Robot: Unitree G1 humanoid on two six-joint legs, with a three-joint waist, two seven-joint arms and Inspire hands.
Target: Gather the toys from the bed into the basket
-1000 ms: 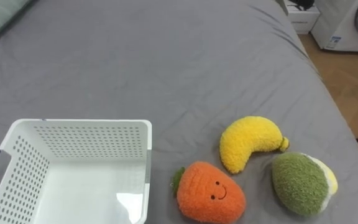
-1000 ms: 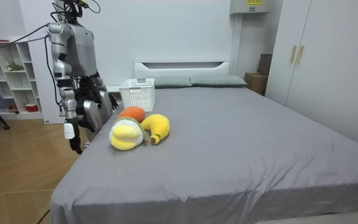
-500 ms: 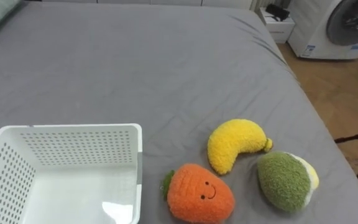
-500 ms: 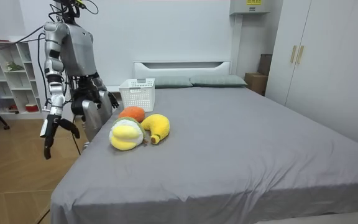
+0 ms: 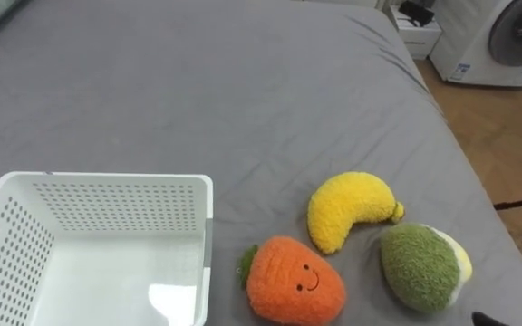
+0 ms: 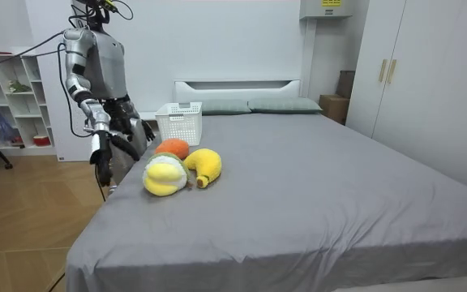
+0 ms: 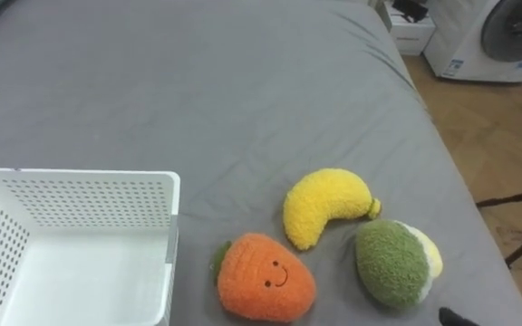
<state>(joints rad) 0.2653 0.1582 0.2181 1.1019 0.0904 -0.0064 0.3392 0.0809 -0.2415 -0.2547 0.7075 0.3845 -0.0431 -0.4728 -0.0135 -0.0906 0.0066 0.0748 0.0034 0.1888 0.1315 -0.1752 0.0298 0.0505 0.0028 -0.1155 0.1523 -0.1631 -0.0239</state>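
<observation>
Right hand (image 6: pixel 100 152), grip open, swings back in toward the green plush toy (image 5: pixel 421 268) on the bed (image 5: pixel 243 91); basket (image 5: pixel 116 178) empty.

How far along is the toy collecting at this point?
Done: nothing yet; the basket is empty. In hand: the right hand is at the bed's edge near the toys, holding none. Left: carrot, banana and green toy all lie on the bed.

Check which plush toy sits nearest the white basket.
The orange carrot plush: it lies just right of the white basket, while the yellow banana plush and the green plush sit farther right.
</observation>
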